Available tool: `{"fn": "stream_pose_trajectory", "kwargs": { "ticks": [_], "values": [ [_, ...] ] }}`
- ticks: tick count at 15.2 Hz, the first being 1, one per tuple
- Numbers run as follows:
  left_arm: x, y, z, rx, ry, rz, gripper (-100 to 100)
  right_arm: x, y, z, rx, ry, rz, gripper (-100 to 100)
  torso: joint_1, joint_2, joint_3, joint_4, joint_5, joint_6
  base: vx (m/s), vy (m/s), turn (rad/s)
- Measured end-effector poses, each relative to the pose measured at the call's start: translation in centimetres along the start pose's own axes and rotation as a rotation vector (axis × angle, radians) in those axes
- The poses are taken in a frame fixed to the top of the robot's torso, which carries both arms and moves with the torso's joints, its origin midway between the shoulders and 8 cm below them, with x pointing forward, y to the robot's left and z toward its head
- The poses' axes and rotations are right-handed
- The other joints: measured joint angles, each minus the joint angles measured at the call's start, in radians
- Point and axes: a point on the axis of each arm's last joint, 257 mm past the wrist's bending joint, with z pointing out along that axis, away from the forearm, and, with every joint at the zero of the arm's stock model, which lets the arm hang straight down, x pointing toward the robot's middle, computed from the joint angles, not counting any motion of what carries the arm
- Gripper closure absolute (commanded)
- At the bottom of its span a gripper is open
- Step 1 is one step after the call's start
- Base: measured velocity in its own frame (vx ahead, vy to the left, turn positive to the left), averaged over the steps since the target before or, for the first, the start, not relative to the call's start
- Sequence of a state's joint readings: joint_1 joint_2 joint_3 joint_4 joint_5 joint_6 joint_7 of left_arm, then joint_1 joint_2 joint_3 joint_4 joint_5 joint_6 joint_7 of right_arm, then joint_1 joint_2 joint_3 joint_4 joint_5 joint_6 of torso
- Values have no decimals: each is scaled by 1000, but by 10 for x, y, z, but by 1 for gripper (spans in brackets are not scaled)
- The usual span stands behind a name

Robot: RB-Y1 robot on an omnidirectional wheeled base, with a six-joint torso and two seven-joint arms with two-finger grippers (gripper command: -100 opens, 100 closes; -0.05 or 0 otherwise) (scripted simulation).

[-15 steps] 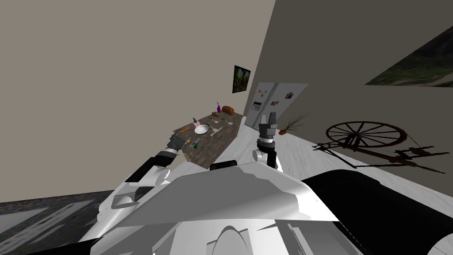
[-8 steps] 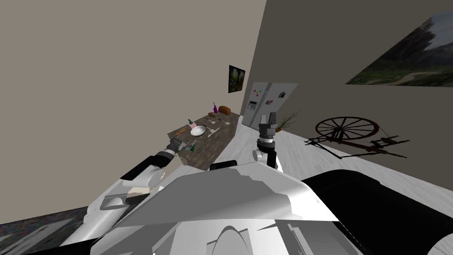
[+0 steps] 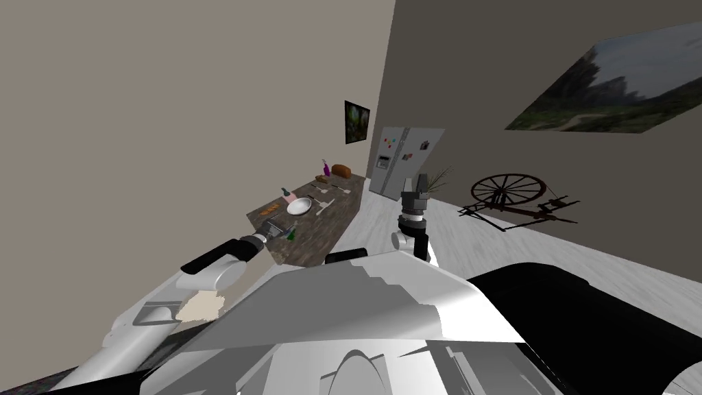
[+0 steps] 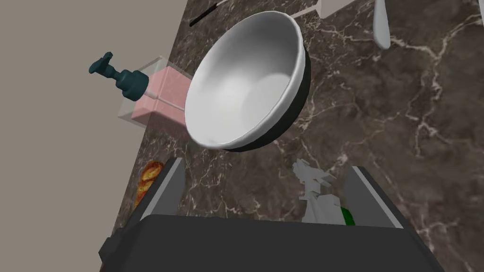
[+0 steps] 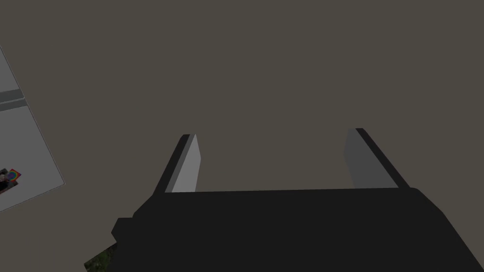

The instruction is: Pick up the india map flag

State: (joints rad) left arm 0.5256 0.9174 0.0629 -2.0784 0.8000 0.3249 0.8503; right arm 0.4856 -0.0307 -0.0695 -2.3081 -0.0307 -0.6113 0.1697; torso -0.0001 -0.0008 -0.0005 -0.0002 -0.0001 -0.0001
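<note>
Head view, layout: a dark marbled counter (image 3: pixel 322 226) runs along the left-hand wall, with a grey fridge (image 3: pixel 404 161) at its far end.
Head view, on top: a white bowl (image 3: pixel 299 206) sits mid-counter. A soap dispenser (image 3: pixel 284 194) is just beside it on the wall side, and a purple bottle (image 3: pixel 325 167) and a brown loaf (image 3: pixel 341 171) are down at the far end.
Head view, left side: the left gripper (image 3: pixel 275 228) is low over the counter's near end, just short of the bowl.
Head view, right side: the right gripper (image 3: pixel 416 186) is held up over the pale floor, well apart from the counter.
Head view, writing: there are coloured magnets on the fridge door, and any lettering is too small to read.
Head view, room: a spinning wheel (image 3: pixel 511 197) stands against the dark right-hand wall, with a landscape painting (image 3: pixel 610 82) above it.
Left wrist view, target: the flag (image 4: pixel 315 186) is a jagged grey-white map shape with a green patch at its foot. It is on the marble between the fingers (image 4: pixel 168 189), close to the one away from the wall.
Left wrist view, grip: the blades are spread wide with nothing pinched, and I can't tell whether the near blade touches the flag.
Left wrist view, beyond the tips: the bowl is white inside and dark outside. The soap dispenser is a clear box of pink with a teal pump, and a white spoon (image 4: pixel 381 26) lies past the bowl.
Left wrist view, by the wall: a golden-brown pastry (image 4: pixel 147 177) lies next to the wall-side blade.
Right wrist view, grip: the blades stand wide apart and hold nothing.
</note>
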Motion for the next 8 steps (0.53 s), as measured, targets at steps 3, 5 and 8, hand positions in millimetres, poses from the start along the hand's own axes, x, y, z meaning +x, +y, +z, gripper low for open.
{"fn": "stream_pose_trajectory", "kwargs": {
  "ticks": [3, 5, 8],
  "values": [
    [-17, 5, -3, -48, -54, -63, -100, 0, 0, 0, 0, 0, 0, 0, 0, 0, 0, 0, 0, 0, 13, -2, -141],
    [-30, 9, -5, -82, -97, -106, -100, 0, 0, 0, 0, 0, 0, 0, 0, 0, 0, 0, 0, 0, 17, -2, -187],
    [-48, 12, -10, -129, -164, -174, -100, 0, 0, 0, 0, 0, 0, 0, 0, 0, 0, 0, 0, 0, 14, 2, -143]
  ]
}}
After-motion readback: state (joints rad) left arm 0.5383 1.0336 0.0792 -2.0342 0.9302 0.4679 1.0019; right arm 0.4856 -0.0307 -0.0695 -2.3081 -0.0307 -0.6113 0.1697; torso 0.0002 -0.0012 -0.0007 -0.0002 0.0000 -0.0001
